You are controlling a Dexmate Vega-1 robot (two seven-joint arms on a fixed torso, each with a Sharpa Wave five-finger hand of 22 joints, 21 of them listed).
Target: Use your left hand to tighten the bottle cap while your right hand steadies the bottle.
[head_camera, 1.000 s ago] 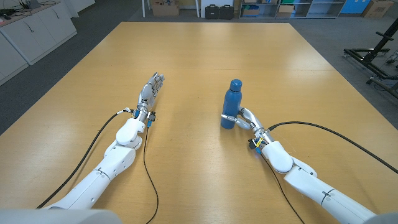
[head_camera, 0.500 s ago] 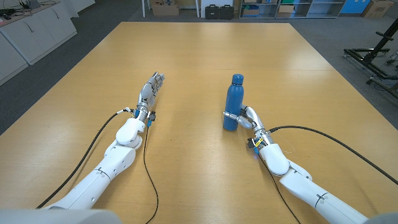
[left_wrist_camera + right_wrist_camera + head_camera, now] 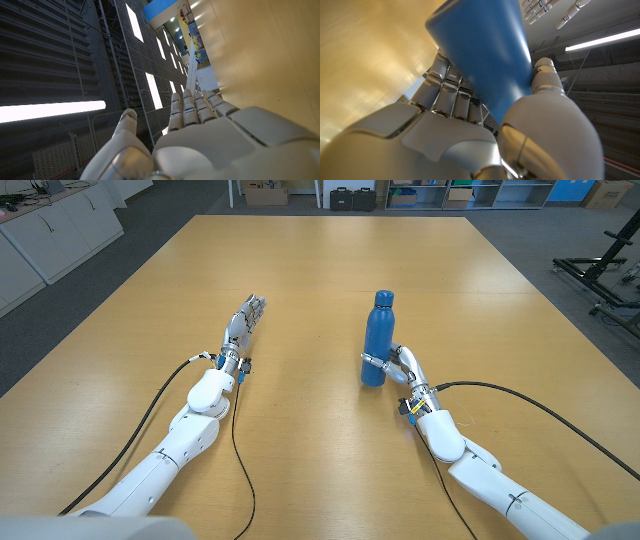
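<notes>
Right hand grips the blue bottle; left hand waits apart, holding nothing.

The blue bottle (image 3: 377,340) is held upright above the wooden surface (image 3: 320,270), right of the middle, with its cap (image 3: 383,299) on top. The right hand (image 3: 398,366) wraps the bottle's lower body: in the right wrist view the fingers (image 3: 451,88) lie along one side of the blue wall and the thumb presses the other. The left hand (image 3: 241,325) is well apart from the bottle, on the surface's left side, its fingers (image 3: 192,106) stretched out straight and close together, the thumb set off to the side.
</notes>
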